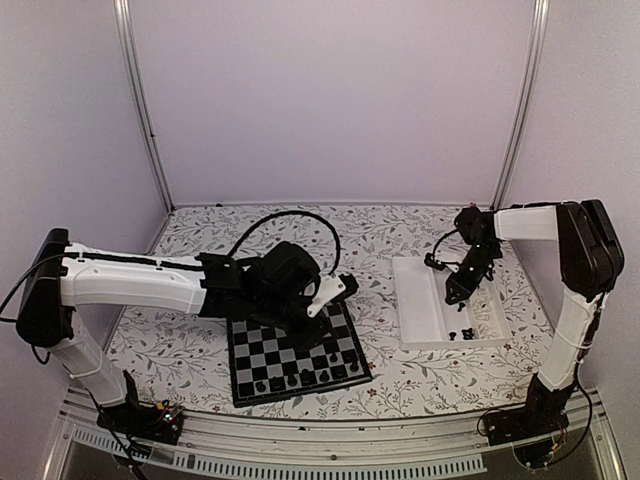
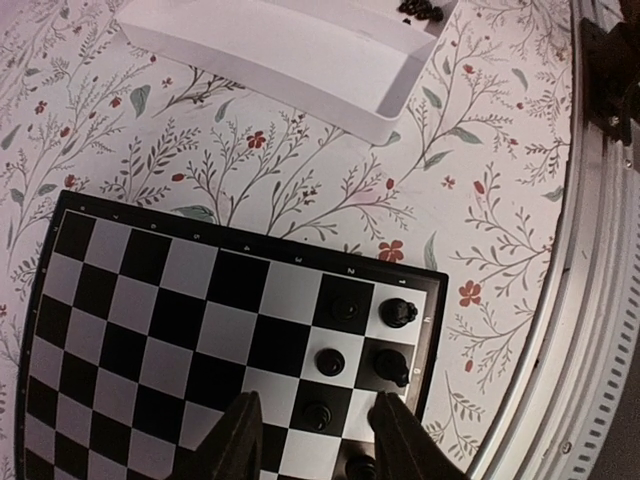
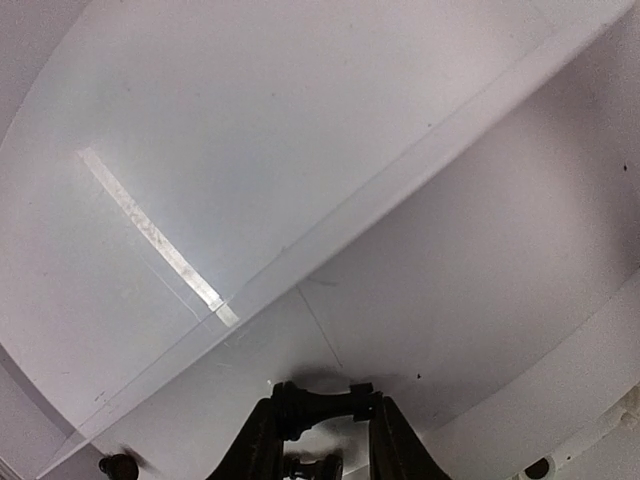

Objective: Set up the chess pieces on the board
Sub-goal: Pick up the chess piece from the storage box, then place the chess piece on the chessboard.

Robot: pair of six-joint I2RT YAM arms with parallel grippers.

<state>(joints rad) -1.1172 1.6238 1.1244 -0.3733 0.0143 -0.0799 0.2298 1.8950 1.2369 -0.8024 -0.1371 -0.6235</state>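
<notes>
The board (image 1: 255,350) lies at the near middle of the table, and several black chess pieces (image 1: 305,378) stand along its near rows. In the left wrist view these pieces (image 2: 330,362) fill the board's (image 2: 150,300) corner squares. My left gripper (image 2: 318,402) hovers open over that corner. Nothing is between its fingers. My right gripper (image 3: 326,410) is down in the white tray (image 1: 425,325), shut on a black chess piece (image 3: 330,400) that lies crosswise between its fingertips. In the top view the right gripper (image 1: 456,296) points into the tray.
A few more black pieces (image 1: 462,333) lie at the tray's near end, and some show low in the right wrist view (image 3: 118,465). The tray (image 2: 300,55) stands just right of the board. A metal rail (image 2: 590,300) runs along the table's near edge.
</notes>
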